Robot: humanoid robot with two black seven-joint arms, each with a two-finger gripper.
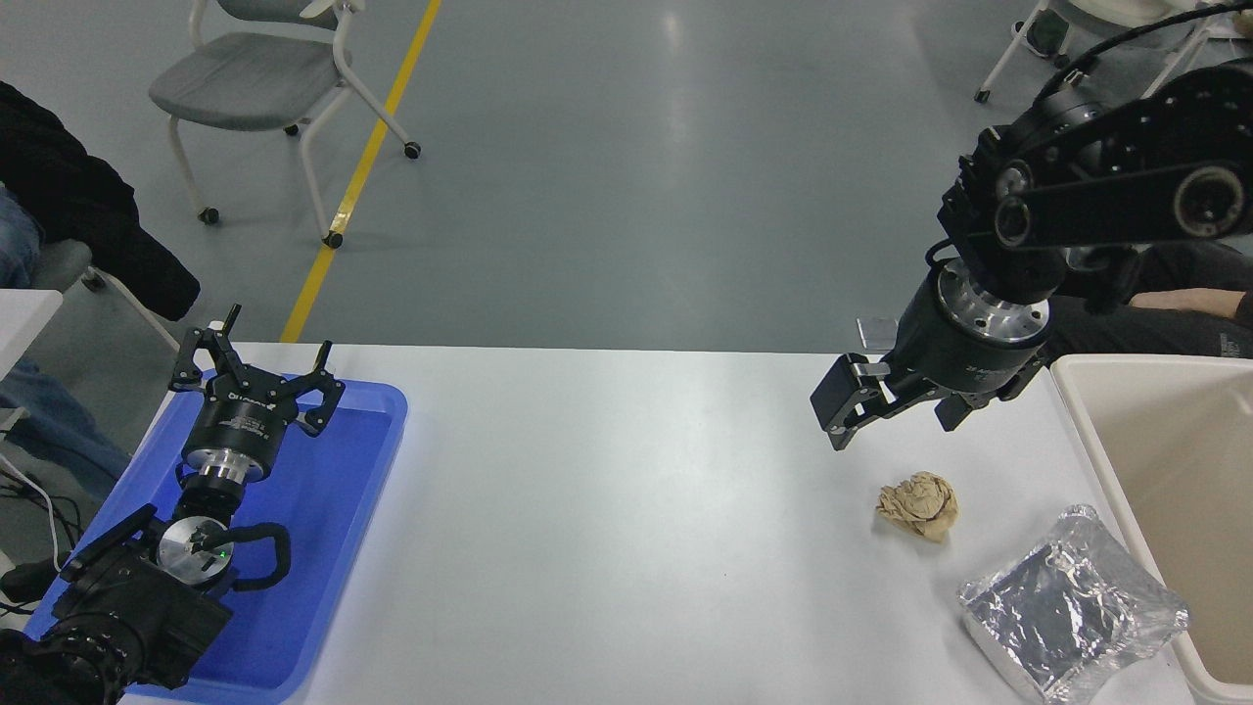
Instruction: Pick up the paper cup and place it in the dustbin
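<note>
Cream dustbin (1077,411) — table's right edge

There is 1 view, the head view, taken from high on the robot's side of the white table (607,548) and looking forward and down across it. The table fills the lower half, its far edge running level across the middle; past it the view takes in grey floor (636,196) with a yellow line (362,166) and wheeled chairs. The left arm enters at the lower left corner over a blue tray (343,509), the right arm from the upper right edge. The dustbin (1077,411) is cut off by the right edge. With 1 camera only, no second view shares any part.
</note>
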